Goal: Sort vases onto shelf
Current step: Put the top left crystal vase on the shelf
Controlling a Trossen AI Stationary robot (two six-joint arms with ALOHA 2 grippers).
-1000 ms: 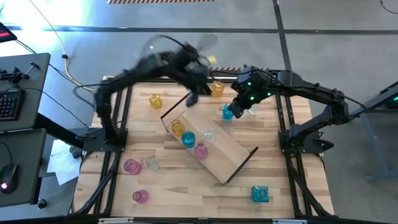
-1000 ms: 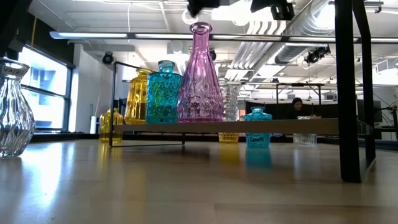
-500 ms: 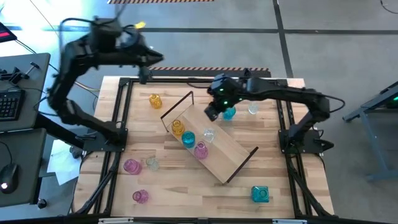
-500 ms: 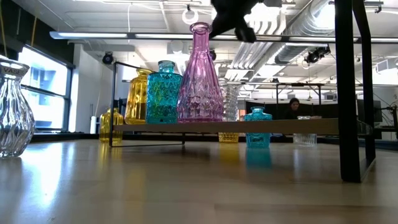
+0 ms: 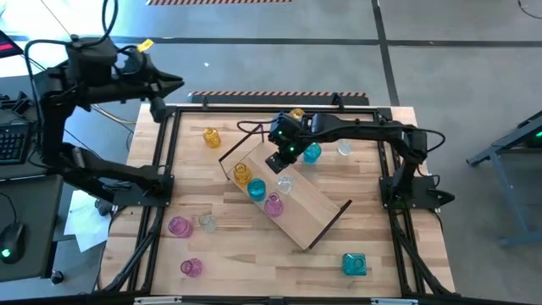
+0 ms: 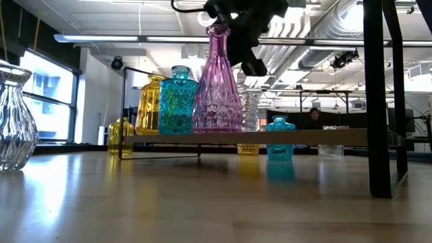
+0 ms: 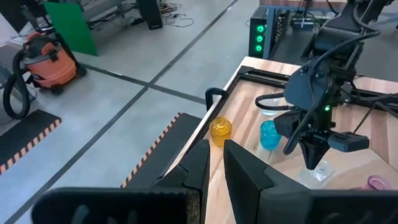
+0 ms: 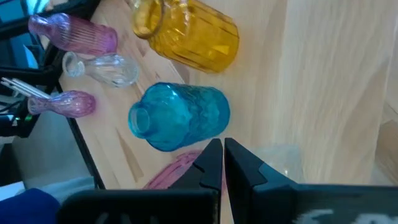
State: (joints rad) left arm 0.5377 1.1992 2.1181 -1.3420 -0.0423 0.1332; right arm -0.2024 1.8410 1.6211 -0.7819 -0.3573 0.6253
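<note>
Across the slatted wooden bench [image 5: 212,212] the shelf [image 5: 309,207] lies diagonally near the middle, its black frame loops at either end. On its nearer-left part stand three vases in a row: an amber vase [image 5: 242,173], a teal vase [image 5: 256,189] and a pink vase [image 5: 273,204], with a clear vase beside them. Off the shelf, on the bench, a small teal vase [image 5: 312,153] and another clear one sit just beyond its far edge, an amber vase [image 5: 211,136] stands toward the far left, two pink vases and a clear one lie near the left front, and a square teal vase [image 5: 354,264] stands at the right front. The right arm reaches over the shelf, and the right pincer [image 5: 280,160] hangs above the clear vase with its fingers pressed together, holding nothing. The left arm is pulled back beyond the far left corner; the left pincer [image 5: 158,108] is narrow, nearly closed, and empty.
</note>
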